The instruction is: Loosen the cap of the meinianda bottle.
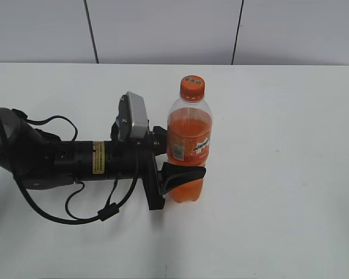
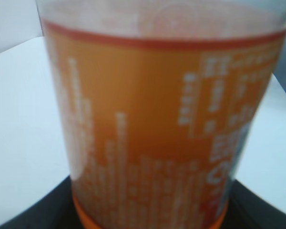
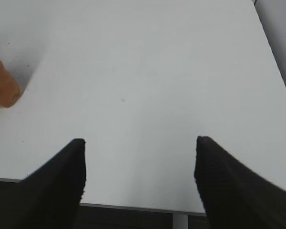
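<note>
Nearby, bare white table (image 1: 279,203), wall panels (image 1: 163,29)

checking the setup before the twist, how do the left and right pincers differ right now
The left pincer is closed around the meinianda bottle; the right pincer holds nothing, fingers spread. The left sits low on the bottle body; the right hangs over bare table, away from the cap. Both have black fingers.

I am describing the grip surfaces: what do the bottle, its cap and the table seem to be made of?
The meinianda bottle: clear, glossy plastic, probably; the orange liquid shows through, and a printed orange label wraps it. The cap: opaque orange plastic, it seems, with faint print on top. The table: smooth matte white surface, without glare; the material below cannot be told.
</note>
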`<action>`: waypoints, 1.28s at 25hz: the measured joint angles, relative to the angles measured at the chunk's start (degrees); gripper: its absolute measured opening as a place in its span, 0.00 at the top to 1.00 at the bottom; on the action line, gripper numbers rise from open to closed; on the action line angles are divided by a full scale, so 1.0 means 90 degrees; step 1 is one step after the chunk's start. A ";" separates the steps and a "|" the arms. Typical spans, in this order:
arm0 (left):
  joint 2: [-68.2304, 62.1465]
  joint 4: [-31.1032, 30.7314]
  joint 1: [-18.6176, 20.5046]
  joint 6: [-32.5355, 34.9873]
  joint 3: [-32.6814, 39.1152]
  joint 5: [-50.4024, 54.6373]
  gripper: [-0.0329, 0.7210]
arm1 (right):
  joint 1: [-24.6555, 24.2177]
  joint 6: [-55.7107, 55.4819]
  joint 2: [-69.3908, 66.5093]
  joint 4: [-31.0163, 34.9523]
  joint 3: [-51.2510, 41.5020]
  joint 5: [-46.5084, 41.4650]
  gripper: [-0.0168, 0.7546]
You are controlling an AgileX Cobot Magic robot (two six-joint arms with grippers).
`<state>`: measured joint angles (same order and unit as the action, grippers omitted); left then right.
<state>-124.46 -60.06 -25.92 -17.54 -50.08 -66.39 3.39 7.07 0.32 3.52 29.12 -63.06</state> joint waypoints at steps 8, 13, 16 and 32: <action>0.0000 0.0000 0.0000 0.0000 0.0000 0.0000 0.41 | 0.0000 0.0000 0.0000 0.0000 0.0000 0.0000 0.29; 0.0000 0.0000 0.0000 0.0000 0.0000 0.0000 0.41 | 0.0000 0.0000 0.0000 0.0000 0.0000 0.0000 0.29; 0.0000 0.0000 0.0000 0.0000 0.0000 0.0000 0.41 | 0.0000 0.0000 0.0000 0.0000 0.0000 0.0000 0.29; 0.0000 0.0000 0.0000 0.0000 0.0000 0.0000 0.41 | 0.0000 -0.0183 -0.0025 0.0055 0.0057 0.0051 0.29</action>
<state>-124.46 -60.06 -25.92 -17.54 -50.08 -66.39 3.39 5.42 0.09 4.02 29.64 -62.61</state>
